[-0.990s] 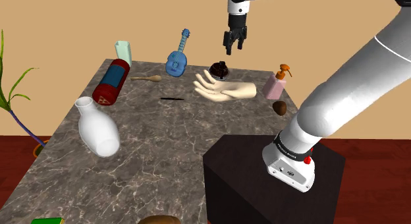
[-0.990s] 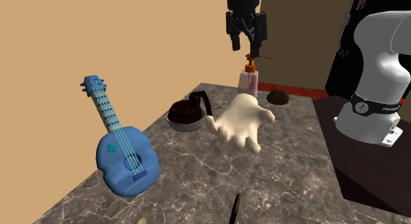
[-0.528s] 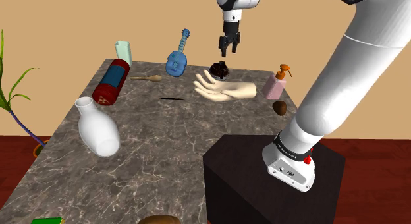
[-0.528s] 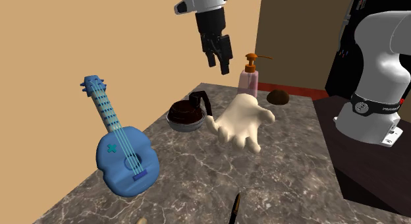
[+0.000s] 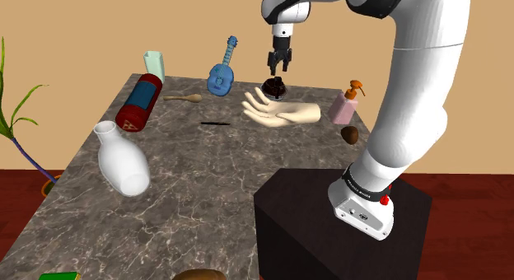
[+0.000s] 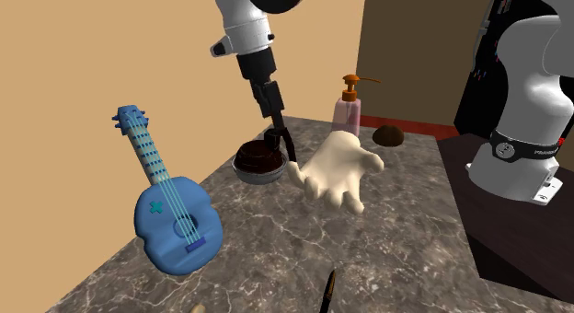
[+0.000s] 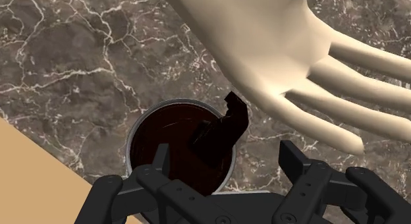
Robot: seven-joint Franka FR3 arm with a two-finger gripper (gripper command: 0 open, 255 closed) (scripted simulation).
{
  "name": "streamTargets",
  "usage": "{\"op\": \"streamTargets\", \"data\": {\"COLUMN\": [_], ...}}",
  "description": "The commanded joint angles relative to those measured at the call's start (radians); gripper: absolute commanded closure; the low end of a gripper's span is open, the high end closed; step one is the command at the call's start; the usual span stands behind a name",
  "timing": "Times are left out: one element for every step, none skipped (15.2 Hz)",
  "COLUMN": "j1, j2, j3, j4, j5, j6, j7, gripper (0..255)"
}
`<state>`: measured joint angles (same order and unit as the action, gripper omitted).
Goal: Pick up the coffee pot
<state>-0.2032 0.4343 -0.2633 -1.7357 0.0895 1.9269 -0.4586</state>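
**Pot** [image 5: 274, 88] [image 6: 258, 160] [image 7: 172, 145]: dark and round, with a pale rim and a black handle. It is stood upright on the counter [image 5: 206, 196] at the far edge, close to the tan wall. It is set just beside the hand and between the hand and the guitar.

**End effector** [image 5: 274, 66] [image 6: 279, 124] [image 7: 224, 150]: black, and hung low over the pot, pointing down. Its fingers are spread wide and nothing is gripped. In the wrist view the pot's handle is seen in the gap between them.

**Hand** [image 5: 280, 114] [image 6: 340, 168] [image 7: 276, 51]: a cream model laid on the counter with its fingers spread.

**Guitar** [image 5: 221, 72] [image 6: 170, 210]: a blue toy with its neck pointing up, placed at the far edge on the pot's other side.

**Dispenser** [image 5: 344, 107] [image 6: 347, 109]: a pink bottle with an orange pump, placed beyond the wrist end of the hand.

**Lump** [image 5: 349, 135] [image 6: 390, 135]: brown and rounded, placed near the dispenser at the counter's edge.

**Can** [image 5: 140, 101]: red with a blue band, laid on its side toward the shoulder view's left.

**Cup** [image 5: 153, 66]: pale green, placed at the far corner behind the can.

**Spoon** [image 5: 183, 97]: wooden, laid between the can and the guitar.

**Vase** [image 5: 122, 161]: white and tilted, placed well apart from the pot and nearer the camera.

**Stand** [image 5: 329, 229]: a black box by which the arm is carried.
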Motion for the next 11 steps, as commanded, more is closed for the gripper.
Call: {"op": "streamTargets", "data": {"j1": [-0.008,-0.009,-0.009,-0.01,-0.011,-0.011,-0.012,-0.012,-0.012,-0.012,-0.012], "j2": [0.033,0.04,0.046,0.053,0.061,0.068,0.072,0.072,0.072,0.072,0.072], "j3": [0.003,0.004,0.005,0.006,0.007,0.008,0.009,0.009,0.009,0.009,0.009], "j4": [0.016,0.012,0.008,0.004,0.001,-0.002,-0.004,-0.004,-0.004,-0.003,-0.003], "j5": [0.01,0.012,0.014,0.016,0.018,0.02,0.021,0.021,0.021,0.021,0.021], "j6": [0.014,0.025,0.035,0.046,0.056,0.066,0.072,0.072,0.072,0.072,0.072], "j7": [-0.009,-0.01,-0.011,-0.012,-0.013,-0.014,-0.015,-0.015,-0.015,-0.015,-0.015], "gripper": [0,0,0,0,0,0,0,0,0,255,255]}}
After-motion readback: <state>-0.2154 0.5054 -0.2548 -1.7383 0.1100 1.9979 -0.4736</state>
